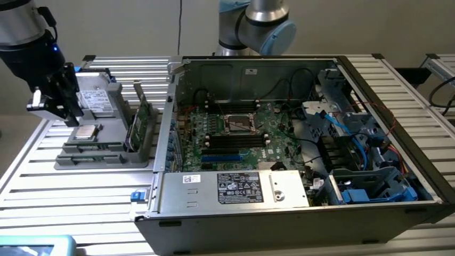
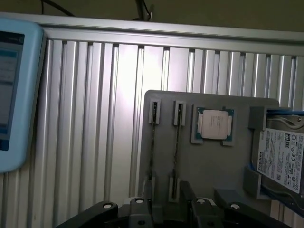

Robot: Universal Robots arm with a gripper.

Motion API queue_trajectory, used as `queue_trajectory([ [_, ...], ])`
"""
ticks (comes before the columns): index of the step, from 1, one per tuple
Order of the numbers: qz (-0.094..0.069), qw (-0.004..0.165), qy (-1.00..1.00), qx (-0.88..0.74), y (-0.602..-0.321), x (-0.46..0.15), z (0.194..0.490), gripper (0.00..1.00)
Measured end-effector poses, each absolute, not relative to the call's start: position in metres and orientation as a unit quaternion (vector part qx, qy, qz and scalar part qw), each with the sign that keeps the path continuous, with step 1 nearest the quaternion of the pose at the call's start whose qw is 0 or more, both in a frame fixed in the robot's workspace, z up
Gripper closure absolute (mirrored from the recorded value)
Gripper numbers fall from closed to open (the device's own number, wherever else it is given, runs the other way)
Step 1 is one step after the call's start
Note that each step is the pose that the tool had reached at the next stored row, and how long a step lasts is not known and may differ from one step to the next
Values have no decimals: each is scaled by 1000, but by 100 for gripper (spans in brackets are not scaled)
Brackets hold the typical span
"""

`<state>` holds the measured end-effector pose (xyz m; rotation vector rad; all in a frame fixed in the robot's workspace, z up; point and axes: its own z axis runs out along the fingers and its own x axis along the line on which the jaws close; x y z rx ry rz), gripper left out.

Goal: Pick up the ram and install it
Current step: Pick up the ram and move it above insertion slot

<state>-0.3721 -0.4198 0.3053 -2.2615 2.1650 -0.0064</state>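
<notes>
We log the holder [image 1: 106, 156] at frame left on the table [image 1: 64, 208], with the computer case [image 1: 299, 218] right of it and the motherboard [image 1: 235, 133] inside. On the holder sits a chip [image 1: 85, 132], with the hard drive [image 1: 99, 101] behind it. The gripper [image 1: 67, 114] is above, upper left.

The white label on the hard drive [image 2: 284, 159] carries a brand name along one edge that looks like TOSHIBA. The rest of it is fine print and small round marks, too small to read. In the exterior view, the power supply [image 1: 235, 188] bears a black label with white print and rows of symbols, flanked by a white barcode sticker [image 1: 191, 179]. Neither is legible. The blue-framed screen [image 2: 9, 90] shows blurred lines.
</notes>
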Motion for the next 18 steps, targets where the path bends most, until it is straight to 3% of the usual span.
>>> queue_trajectory([
  [18,-5,7,701,-713,-421,-374,273,64],
])
